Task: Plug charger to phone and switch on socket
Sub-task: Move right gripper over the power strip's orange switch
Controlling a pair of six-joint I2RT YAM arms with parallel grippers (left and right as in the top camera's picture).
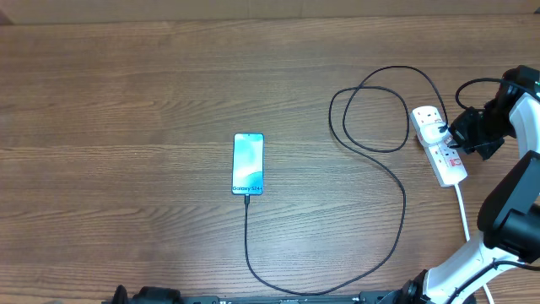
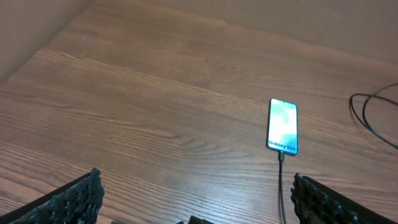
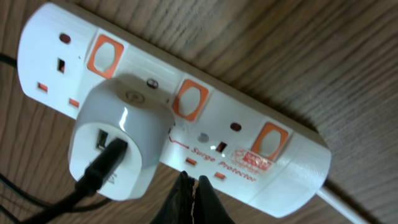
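Note:
The phone (image 1: 248,164) lies flat mid-table, its light blue screen up; it also shows in the left wrist view (image 2: 283,126). The charger's black cable (image 1: 403,203) meets the phone's bottom edge, curves along the front, and loops back to the white socket strip (image 1: 439,145) at the right. There its black plug (image 3: 102,165) sits in a white adapter (image 3: 121,143) on the strip (image 3: 280,162). My right gripper (image 3: 193,183) is shut and empty, its tips at the strip's near edge by the middle orange switch (image 3: 189,99). My left gripper (image 2: 199,205) stands open above bare wood, short of the phone.
The strip's white cord (image 1: 463,211) runs toward the front right, beside my right arm (image 1: 515,211). Cable loops (image 1: 371,110) lie left of the strip. A brown wall (image 1: 253,8) bounds the table's far edge.

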